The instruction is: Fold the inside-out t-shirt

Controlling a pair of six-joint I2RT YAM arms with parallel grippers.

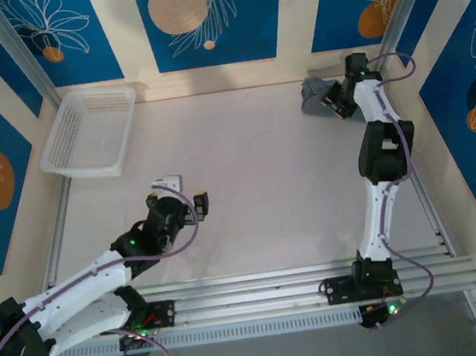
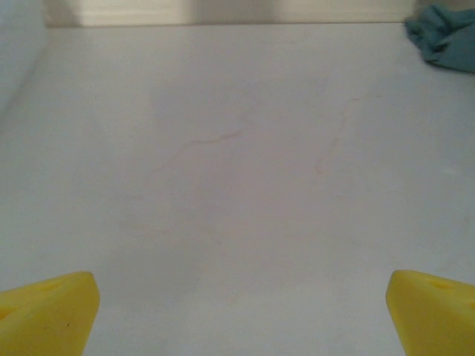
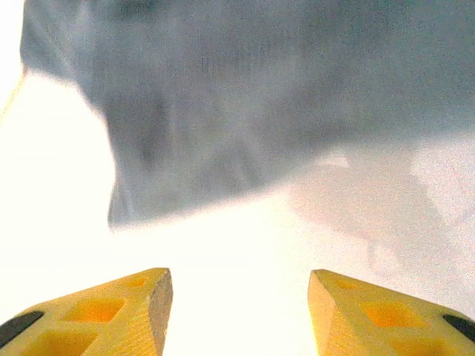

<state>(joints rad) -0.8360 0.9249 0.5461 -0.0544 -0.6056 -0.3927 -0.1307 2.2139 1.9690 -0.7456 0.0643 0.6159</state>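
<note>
Setting: pale tabletop [image 1: 245, 168] inside cream walls hung with blue leaf-and-orange-disc panels; aluminium rails run along the near edge.
Item: the inside-out t-shirt [image 1: 313, 94], slate-grey soft cloth, no print.
Location: upper right of the overhead frame, close to the back wall; also the upper right corner of the left wrist frame and the top half of the right wrist frame.
Condition: bunched in a crumpled heap, not spread; hem, sleeves and seams cannot be told apart.
Handling (judged): light, limp, not fragile; it will sag and drag when lifted and slide easily on the smooth top.
Where to take hold (judged): the free lower edge of the heap nearest the right fingers, pinched thin, then a second corner to spread it.
Right fingers [image 3: 111, 311]: yellow, parted, nothing between them, just short of the cloth.
Left fingers [image 2: 52, 315]: yellow, spread wide, holding nothing, lower left of centre in the overhead frame, well apart from the shirt.
Other stock: white mesh basket [image 1: 88, 133], upper left.
Brands, labels, writing: none legible.
</note>
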